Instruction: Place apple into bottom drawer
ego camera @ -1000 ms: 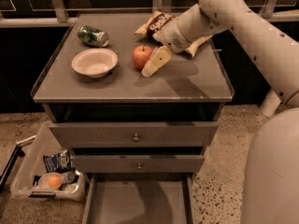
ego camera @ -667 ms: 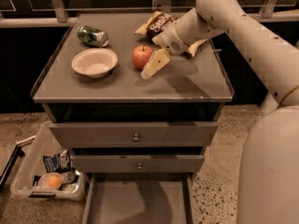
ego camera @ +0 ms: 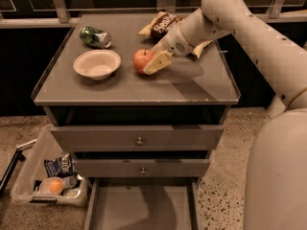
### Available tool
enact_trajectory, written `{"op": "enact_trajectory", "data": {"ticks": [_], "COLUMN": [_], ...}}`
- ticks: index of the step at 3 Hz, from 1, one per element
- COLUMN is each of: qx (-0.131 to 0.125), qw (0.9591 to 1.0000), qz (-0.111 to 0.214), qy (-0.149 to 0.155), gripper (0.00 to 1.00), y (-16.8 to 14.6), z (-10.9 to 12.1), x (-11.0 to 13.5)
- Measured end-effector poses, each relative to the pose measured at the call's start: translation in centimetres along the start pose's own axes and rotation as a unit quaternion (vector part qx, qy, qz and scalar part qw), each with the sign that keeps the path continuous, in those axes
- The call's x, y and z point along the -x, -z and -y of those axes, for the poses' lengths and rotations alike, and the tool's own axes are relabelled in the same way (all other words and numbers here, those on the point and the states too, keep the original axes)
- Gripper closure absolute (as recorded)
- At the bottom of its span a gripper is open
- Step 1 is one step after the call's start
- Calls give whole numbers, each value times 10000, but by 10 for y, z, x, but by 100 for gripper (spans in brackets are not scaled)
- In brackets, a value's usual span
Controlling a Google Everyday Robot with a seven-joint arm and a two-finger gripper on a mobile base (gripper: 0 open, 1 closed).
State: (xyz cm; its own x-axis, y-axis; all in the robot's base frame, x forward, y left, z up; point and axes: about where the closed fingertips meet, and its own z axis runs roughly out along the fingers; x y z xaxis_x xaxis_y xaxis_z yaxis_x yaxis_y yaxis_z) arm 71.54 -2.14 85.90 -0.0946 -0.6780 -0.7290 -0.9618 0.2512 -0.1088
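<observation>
The red apple (ego camera: 140,60) stands on the grey cabinet top (ego camera: 192,87), just right of a white bowl. My gripper (ego camera: 153,64) reaches in from the right on the pale arm and sits against the apple's right front side, partly covering it. The apple rests on the top. The bottom drawer (ego camera: 144,210) is pulled out at the foot of the cabinet, and its flat grey floor is bare where it shows.
A white bowl (ego camera: 97,63), a green can (ego camera: 95,36) lying on its side and a chip bag (ego camera: 163,25) share the top. Two shut knobbed drawers (ego camera: 139,139) sit above the open one. A clear bin (ego camera: 29,178) with an orange fruit (ego camera: 53,185) stands on the floor at left.
My gripper has shifted slightly left, closing in on the apple's right side. The apple has moved slightly left too; the other things have not moved.
</observation>
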Motion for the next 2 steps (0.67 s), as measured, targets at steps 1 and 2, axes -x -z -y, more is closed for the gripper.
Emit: {"op": "enact_trajectory", "data": {"ticks": [1, 2], "qx": [0, 1], "qw": [10000, 10000], "qz": [0, 0], "qy": [0, 0], "gripper": [66, 89], "y": [0, 0], "z": [0, 0], "x": [0, 0]}}
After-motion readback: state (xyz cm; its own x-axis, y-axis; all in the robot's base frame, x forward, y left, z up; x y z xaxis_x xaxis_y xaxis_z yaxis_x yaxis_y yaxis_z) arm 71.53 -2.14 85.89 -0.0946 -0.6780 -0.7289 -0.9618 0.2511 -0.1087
